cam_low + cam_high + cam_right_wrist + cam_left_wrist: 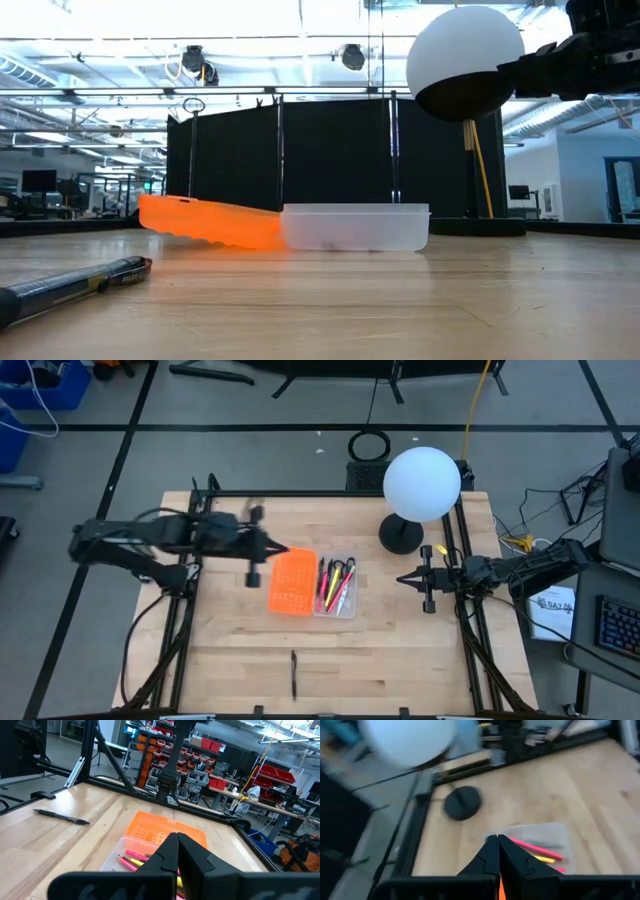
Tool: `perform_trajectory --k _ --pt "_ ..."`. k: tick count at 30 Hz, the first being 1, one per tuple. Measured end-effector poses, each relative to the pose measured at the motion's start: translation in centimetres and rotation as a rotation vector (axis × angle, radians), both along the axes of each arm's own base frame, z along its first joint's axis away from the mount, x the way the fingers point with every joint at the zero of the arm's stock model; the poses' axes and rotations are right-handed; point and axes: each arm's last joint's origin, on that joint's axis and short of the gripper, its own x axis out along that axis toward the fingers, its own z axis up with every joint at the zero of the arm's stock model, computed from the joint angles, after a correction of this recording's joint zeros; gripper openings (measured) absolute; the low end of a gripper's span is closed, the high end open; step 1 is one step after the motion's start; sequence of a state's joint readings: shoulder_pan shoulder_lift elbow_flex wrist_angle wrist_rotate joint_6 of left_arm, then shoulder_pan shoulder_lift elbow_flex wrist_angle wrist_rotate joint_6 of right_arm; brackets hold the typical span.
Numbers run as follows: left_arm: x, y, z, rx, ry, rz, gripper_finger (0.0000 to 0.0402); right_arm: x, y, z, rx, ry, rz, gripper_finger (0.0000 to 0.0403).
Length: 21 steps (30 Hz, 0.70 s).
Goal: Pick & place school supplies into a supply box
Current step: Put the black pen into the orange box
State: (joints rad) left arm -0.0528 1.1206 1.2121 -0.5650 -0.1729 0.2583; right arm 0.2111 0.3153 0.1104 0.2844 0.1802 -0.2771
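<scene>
Bare wood across most of the table (400,660), widest along the near edge and on the right half; black frame rails along left, right and far edges. White globe lamp (421,484) on its dark base at the far right. Clear supply box (337,588) mid-table, holding pink, yellow and black pens (333,582), touching the orange perforated piece (290,582) on its left. 1 black pen (294,674) alone near the front edge. Left gripper (283,550) above the orange piece's far edge, fingers together, empty. Right gripper (402,579) right of the box, fingers together, empty.
</scene>
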Motion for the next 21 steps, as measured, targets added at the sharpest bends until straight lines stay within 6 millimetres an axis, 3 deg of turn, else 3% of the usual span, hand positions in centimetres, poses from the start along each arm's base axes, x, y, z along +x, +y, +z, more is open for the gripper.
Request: perform_trajectory --k 2,5,8,13,21 --pt "-2.3 -0.1 -1.2 -0.029 -0.057 0.024 0.0003 0.0 0.0 0.0 0.003 0.001 0.0 0.0" --pt "-4.5 -0.7 -4.3 -0.1 -0.163 -0.162 0.0003 0.0 0.0 -0.1 0.029 0.008 0.001 0.0" --pt "-5.2 -0.8 -8.6 -0.137 -0.268 -0.306 0.0003 0.0 0.0 -0.1 0.035 0.009 0.001 0.0" --pt "-5.9 0.2 -14.3 -0.137 -0.388 -0.197 0.0002 0.0 0.0 0.0 0.02 0.001 0.001 0.0" --pt "-10.0 0.6 -16.7 -0.123 -0.474 -0.175 0.0001 0.0 0.0 0.3 -0.019 -0.035 0.0 0.0"
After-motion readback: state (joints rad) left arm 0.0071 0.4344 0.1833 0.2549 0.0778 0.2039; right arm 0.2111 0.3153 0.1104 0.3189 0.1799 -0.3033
